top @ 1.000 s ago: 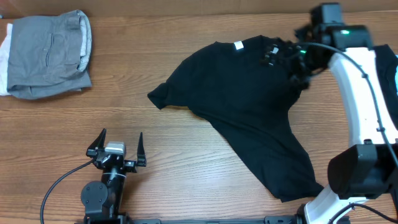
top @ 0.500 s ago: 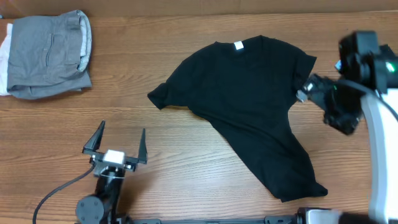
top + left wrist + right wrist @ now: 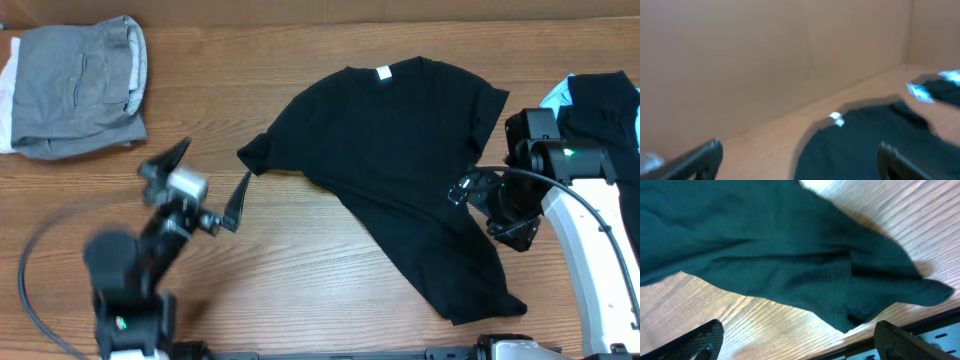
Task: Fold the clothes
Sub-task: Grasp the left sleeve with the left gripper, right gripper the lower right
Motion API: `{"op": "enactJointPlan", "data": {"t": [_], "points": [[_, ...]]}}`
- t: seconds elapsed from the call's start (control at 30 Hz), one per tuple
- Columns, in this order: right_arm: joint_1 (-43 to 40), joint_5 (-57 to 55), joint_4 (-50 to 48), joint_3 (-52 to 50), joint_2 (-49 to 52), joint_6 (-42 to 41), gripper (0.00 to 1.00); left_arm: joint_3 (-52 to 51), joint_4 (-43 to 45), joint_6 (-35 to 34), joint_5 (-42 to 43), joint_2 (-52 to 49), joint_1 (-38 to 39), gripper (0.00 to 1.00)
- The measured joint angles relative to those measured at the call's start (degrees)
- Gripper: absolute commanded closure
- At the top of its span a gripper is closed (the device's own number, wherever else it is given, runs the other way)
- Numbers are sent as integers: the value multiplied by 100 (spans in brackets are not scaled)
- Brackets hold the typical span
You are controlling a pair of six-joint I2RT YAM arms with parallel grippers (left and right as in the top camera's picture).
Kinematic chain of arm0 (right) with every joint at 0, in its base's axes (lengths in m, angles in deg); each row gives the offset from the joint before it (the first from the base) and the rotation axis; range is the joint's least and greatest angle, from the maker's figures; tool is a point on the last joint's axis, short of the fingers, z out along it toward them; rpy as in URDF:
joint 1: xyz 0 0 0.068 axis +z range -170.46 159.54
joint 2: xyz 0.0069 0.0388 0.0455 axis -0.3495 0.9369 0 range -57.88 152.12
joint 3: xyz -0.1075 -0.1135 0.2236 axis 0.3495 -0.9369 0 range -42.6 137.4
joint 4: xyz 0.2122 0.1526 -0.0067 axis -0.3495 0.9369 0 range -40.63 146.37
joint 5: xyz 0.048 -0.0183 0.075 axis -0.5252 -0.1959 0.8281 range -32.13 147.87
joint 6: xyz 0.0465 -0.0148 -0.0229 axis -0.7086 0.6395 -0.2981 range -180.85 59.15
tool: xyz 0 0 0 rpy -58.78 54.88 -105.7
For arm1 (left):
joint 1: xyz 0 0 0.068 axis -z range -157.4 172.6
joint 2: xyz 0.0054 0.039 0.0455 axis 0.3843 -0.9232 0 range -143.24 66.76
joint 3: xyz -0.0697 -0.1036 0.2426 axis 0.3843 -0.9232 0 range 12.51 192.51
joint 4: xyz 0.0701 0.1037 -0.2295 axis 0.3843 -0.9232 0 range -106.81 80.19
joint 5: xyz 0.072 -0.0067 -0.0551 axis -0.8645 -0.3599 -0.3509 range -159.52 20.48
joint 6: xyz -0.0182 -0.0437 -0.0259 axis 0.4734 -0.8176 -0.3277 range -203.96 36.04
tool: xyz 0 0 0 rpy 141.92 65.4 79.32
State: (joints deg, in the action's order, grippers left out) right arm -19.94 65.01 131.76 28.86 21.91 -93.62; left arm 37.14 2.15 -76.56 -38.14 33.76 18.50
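Lying spread but rumpled across the middle and right of the wooden worktop (image 3: 300,280), the black T-shirt (image 3: 400,150) has its collar and white label (image 3: 381,72) toward the far edge, one sleeve bunched at the left, the other at the far right, and its lower part trailing toward the near right corner; the left tool (image 3: 208,178) hangs above bare wood just left of the bunched sleeve, blurred in the overhead view, its two fingers spread wide with nothing between them; the left wrist view, also blurred, shows that tool (image 3: 800,146) gaping toward the shirt (image 3: 865,145), the label (image 3: 836,119) and a brown wall (image 3: 765,55) behind; the right tool (image 3: 478,195) sits at the shirt's right edge, below the right sleeve; from the right wrist view the tool (image 3: 800,330) is likewise spread wide and grips nothing, with creased shirt fabric (image 3: 765,245) and wood grain beneath it; a folded grey garment (image 3: 80,85) rests at the far left corner on top of a white cloth (image 3: 8,95), well apart from the shirt; a dark garment (image 3: 605,100) with a pale blue patch lies at the right edge.
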Motion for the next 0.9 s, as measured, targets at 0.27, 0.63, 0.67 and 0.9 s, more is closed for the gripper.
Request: {"op": "enactJointPlan", "data": {"t": [0.27,0.63,0.67,0.9], "points": [[0,149,192,-144,15,179,0,3445,-3252,68,1121,-3447,0,0],[0,149,-22,-149,15,282,0,5801,-6382,116,-216,-6041,680,0],[0,149,-13,-149,15,286,0,5869,-6417,111,-280,-6194,767,0],[0,149,107,-149,15,284,0,5912,-6301,-420,-820,-7099,1023,0]]}}
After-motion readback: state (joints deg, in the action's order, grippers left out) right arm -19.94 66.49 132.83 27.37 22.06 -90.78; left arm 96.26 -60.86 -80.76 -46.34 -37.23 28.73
